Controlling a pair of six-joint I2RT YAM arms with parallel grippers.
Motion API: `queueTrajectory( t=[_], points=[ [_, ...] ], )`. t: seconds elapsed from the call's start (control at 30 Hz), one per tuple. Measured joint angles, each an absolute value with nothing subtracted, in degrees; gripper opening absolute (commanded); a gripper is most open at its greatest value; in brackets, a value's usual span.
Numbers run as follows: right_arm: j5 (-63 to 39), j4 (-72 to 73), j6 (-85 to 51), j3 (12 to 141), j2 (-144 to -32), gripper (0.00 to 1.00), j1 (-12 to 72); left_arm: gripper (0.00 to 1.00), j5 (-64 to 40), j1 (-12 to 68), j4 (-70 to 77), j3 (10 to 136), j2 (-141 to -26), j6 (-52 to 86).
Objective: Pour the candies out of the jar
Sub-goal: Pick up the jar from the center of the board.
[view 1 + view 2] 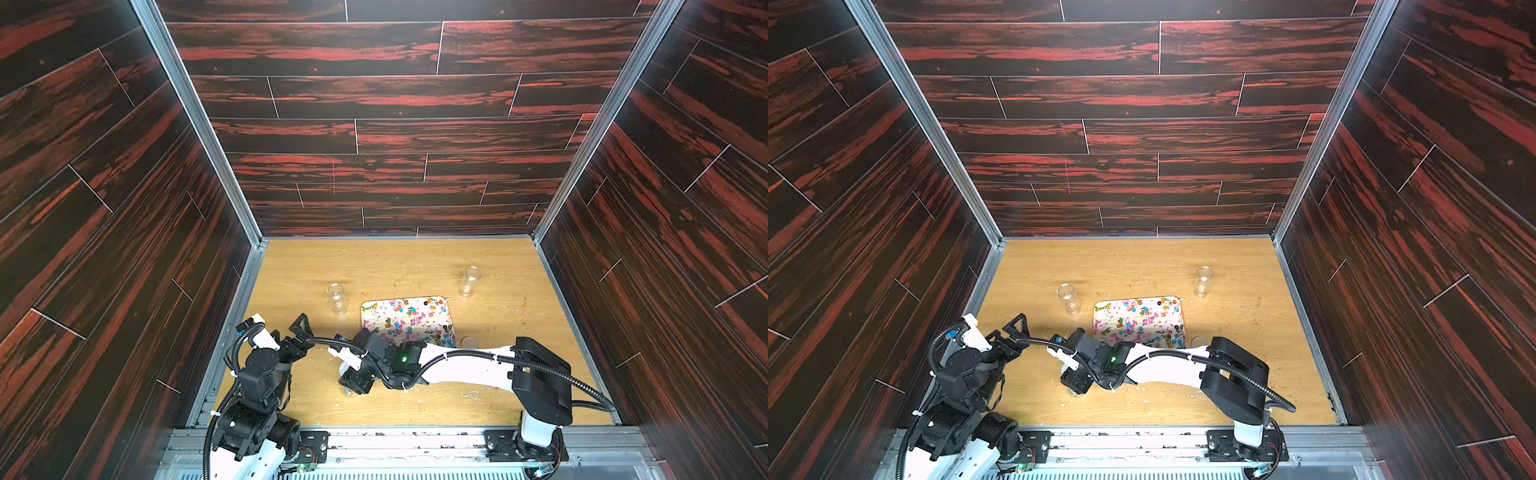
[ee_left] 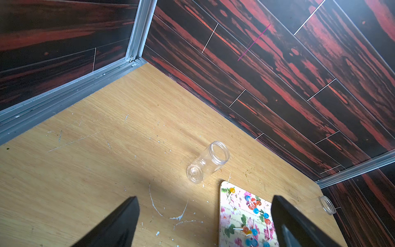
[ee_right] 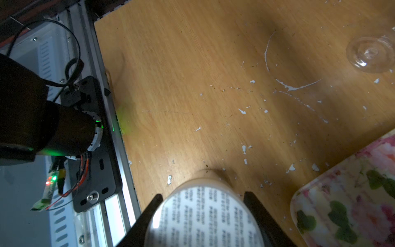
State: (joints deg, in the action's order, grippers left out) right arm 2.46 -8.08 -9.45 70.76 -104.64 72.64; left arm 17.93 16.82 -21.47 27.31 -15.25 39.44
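Your R gripper [image 3: 203,194] sits over the jar [image 3: 205,216] from above, fingers either side of its white printed top. It's most likely clamped, not just straddling. The jar looks upright, near the tray's [image 1: 367,322] front-left corner. That's prob. a short lift-and-tip onto the tray. Its contents aren't visible. Loose candies [image 1: 399,309] already lie on the tray. Your L gripper [image 2: 204,197] hangs wide open, empty, off to the left, out of the way. The top looks sealed, so check it before you pour.
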Motion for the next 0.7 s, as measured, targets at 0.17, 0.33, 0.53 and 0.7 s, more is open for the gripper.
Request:
queueTrajectory(
  t=[0.17,0.33,0.53,0.7],
  points=[
    [3.1,-8.3,-9.5,69.5,-102.9,0.46,72.1,1.0,14.9,16.8,-21.1,27.3,-15.2,38.1],
    [-1.6,-10.5,-10.7,67.0,-93.3,0.45,66.7,1.0,3.9,16.8,-16.8,27.3,-16.6,34.9],
    [-8.8,-12.4,-12.6,66.0,-77.1,0.45,53.2,1.0,-13.9,16.8,-8.6,29.6,-23.7,32.7],
    [-17.0,-15.0,-14.0,66.2,-69.1,0.45,45.6,0.99,-28.5,16.8,-0.4,34.2,-33.0,33.0]
  ],
)
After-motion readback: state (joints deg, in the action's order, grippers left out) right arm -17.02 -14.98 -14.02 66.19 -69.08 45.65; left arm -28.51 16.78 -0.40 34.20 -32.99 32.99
